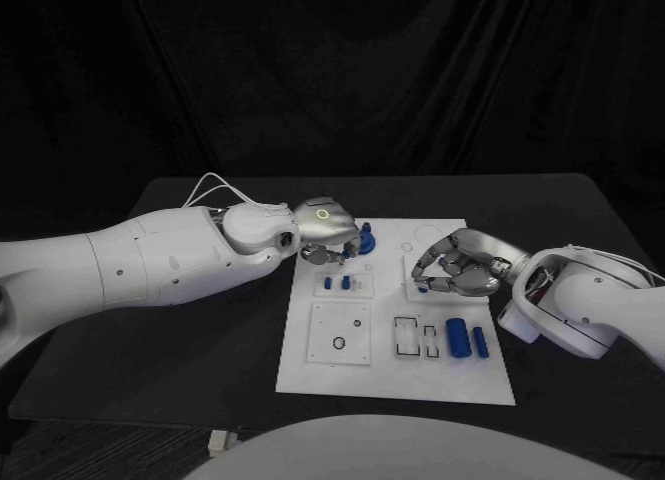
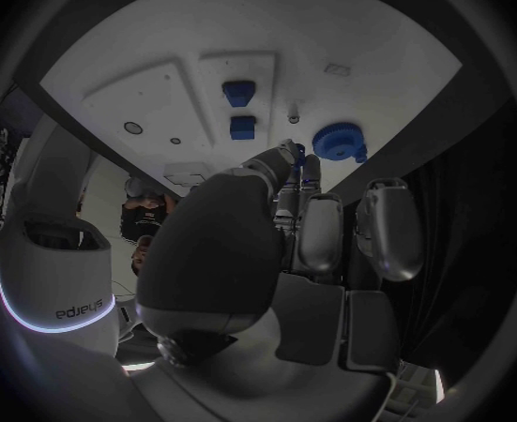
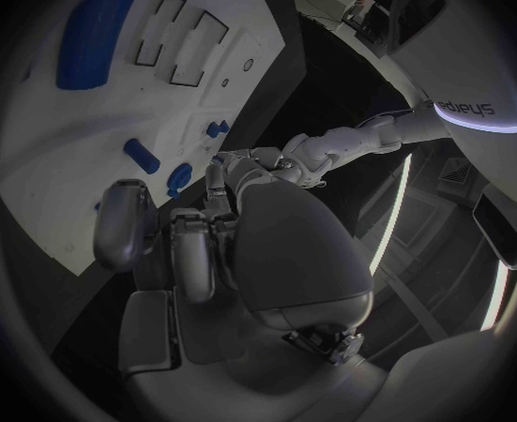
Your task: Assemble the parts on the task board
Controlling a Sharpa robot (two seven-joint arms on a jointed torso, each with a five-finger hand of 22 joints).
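— Surface? Room?

— Black counter [image 1: 202,340], matte, set against dark drapes [image 1: 419,90] hanging in folds behind. White board [image 1: 404,375] laid flat mid-counter, long side running away from the robot.

— Landmark?

— Taking the board. At its far left corner, a round blue part [image 1: 367,241], standing up from the plate. Just nearer than that, two small blue blocks [image 1: 335,284] side by side in a raised panel. Toward the near right, two long blue bars [image 1: 469,341] lying parallel, beside a pair of open rectangular slots [image 1: 417,336]. Near left, a square panel with an oval hole [image 1: 341,343].

— Left robot hand?

— Left robot hand [image 1: 324,232] over the board's far left corner, just beside the round part. Fingers [image 2: 317,234] curled downward and close together; in the left wrist view a small blue piece seen between their tips, tips apart from the round part [image 2: 338,142]. Closed on that small blue piece, as far as visible.

— Right robot hand?

— Right robot hand [image 1: 455,266] over the board's far right area, fingers bent in toward the palm. Something pinched there, it seems; a small blue bit shows at the fingertips.
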